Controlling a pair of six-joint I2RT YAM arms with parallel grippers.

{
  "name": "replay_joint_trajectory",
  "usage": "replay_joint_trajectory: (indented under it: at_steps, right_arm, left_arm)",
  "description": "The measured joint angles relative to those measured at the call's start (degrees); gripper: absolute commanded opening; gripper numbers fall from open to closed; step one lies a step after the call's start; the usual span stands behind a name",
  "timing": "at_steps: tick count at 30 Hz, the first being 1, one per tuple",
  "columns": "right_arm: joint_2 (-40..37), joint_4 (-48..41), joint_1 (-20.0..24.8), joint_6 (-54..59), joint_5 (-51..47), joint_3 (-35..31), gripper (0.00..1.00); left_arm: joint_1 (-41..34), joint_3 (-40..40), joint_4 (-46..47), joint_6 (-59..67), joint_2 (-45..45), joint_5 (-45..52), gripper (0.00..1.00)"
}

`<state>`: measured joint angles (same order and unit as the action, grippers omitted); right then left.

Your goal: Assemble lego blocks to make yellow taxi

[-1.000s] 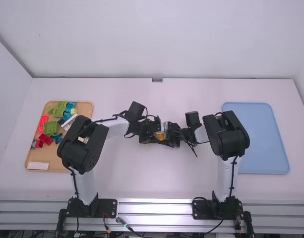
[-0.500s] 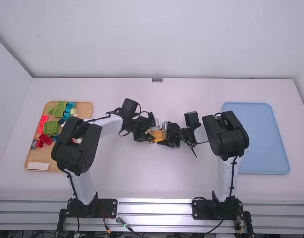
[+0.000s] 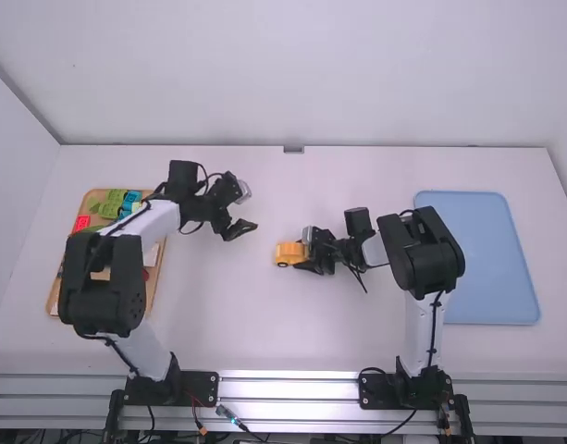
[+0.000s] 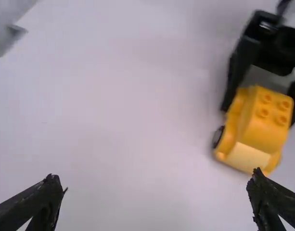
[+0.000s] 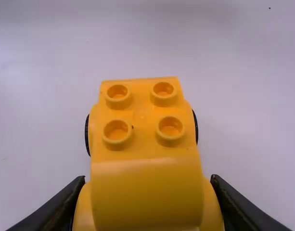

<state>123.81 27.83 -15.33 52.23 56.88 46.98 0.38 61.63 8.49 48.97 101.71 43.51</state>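
The yellow taxi lies at mid-counter, its long axis running roughly across from one arm's side to the other, in line with the right claw. That claw is the nearer: its fingers press on both sides of the taxi's end toward the right arm, and the body juts out past them toward the left. I cannot tell whether the wheels bear on the counter or hang just above it.

The left claw stands with fingers wide apart and nothing between them. From it, the taxi lies over to the right and somewhat closer to the arm bases, near but not touching.

Four bare studs top the raised part. If the build is done, the next move is probably the right arm's: lift, then swing right to the blue tray, well apart from the taxi. If a piece is wanting, the left claw would likely fetch it from the tan tray. Either way, a grip at one end only could let the nose dip or the taxi twist.
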Motion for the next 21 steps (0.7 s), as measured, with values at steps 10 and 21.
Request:
replay_joint_trajectory:
  at_steps: [10,21]
  right_arm:
    - [0.0,-0.3,-3.9,-2.3,-4.0,2.3,0.43]
    - [-3.8,-6.4,-2.9,-7.7,-11.5,3.0,0.27]
  left_arm:
    - [4.5,0.0,-4.0,-3.0,-0.2,4.5,0.99]
    - [4.4,0.0,-7.0,-4.3,-0.2,4.9,0.99]
